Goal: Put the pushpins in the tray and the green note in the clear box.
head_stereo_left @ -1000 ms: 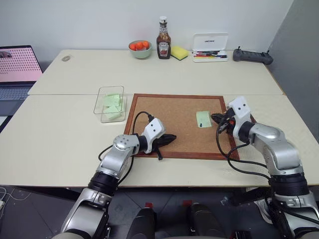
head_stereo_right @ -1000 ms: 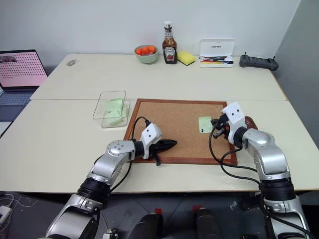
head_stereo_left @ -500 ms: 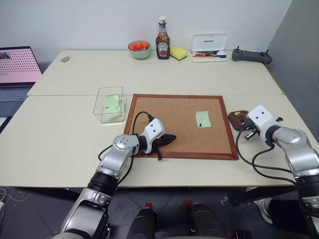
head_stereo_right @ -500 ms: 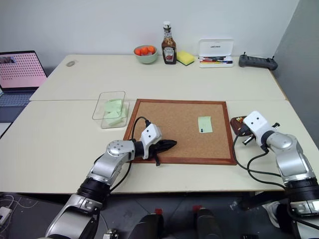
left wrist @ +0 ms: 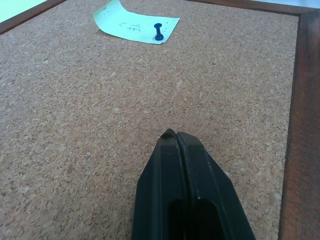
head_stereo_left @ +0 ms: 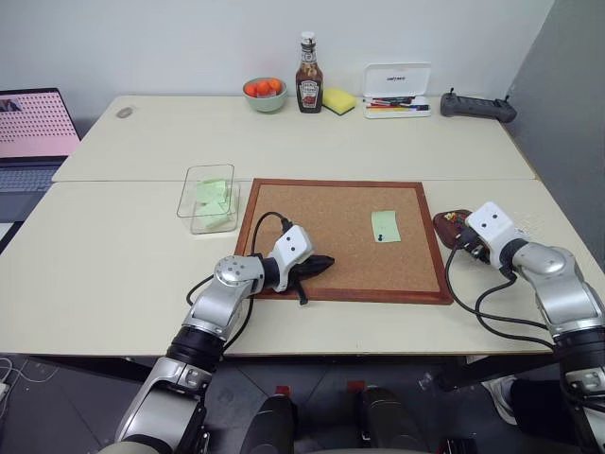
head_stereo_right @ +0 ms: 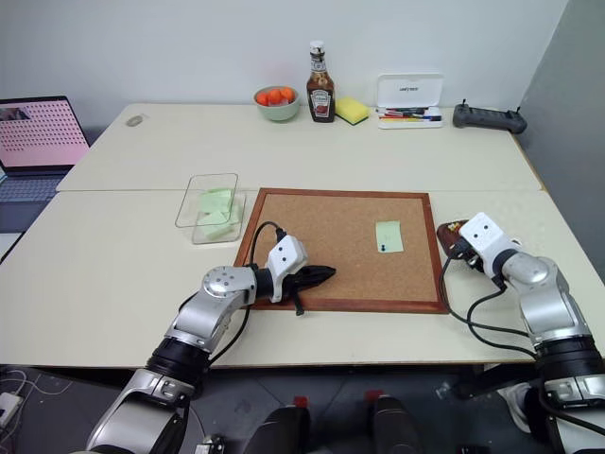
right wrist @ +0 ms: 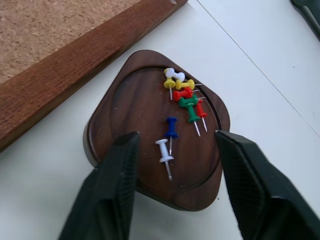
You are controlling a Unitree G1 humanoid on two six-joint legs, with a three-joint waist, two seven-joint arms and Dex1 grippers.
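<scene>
Right gripper (right wrist: pixel 172 150) hangs spread over the wooden tray (right wrist: pixel 125 107) (loose pushpins inside, a blue pushpin (right wrist: pixel 171 126) among them). At the corkboard's (head_stereo_left: pixel 321 227) two o'clock, a dark pushpin (left wrist: pixel 158 31) pins the green note (head_stereo_left: pixel 385 225). Left gripper (left wrist: pixel 172 136), pressed together, rests at its seven o'clock. The clear box (head_stereo_left: pixel 210 197) lies at its nine o'clock.

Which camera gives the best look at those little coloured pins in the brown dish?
The right wrist view: the pins lie close up in the tray, each colour distinct. In the eye views they are tiny specks in it.
</scene>
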